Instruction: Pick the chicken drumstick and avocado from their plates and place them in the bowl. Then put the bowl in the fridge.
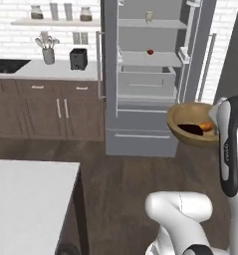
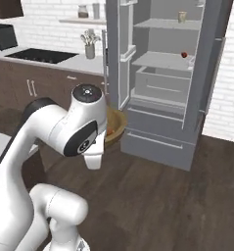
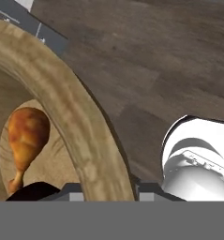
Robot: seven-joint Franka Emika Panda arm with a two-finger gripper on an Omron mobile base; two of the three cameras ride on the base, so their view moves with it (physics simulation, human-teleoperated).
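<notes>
The gripper [image 3: 104, 190] is clamped on the wooden bowl's [image 1: 182, 124] rim, carrying it level above the floor so the chicken drumstick [image 3: 25, 136] and avocado [image 1: 191, 129] stay inside, near the open fridge [image 1: 150, 74].

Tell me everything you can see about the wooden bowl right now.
The bowl is wide, round and light brown with a wood-grain look and a thick rim. It is held up in the air, about level, in front of the open fridge, above the dark wood floor. The gripper is shut on its rim. Inside lie the chicken drumstick, orange-brown, and the dark avocado.
</notes>
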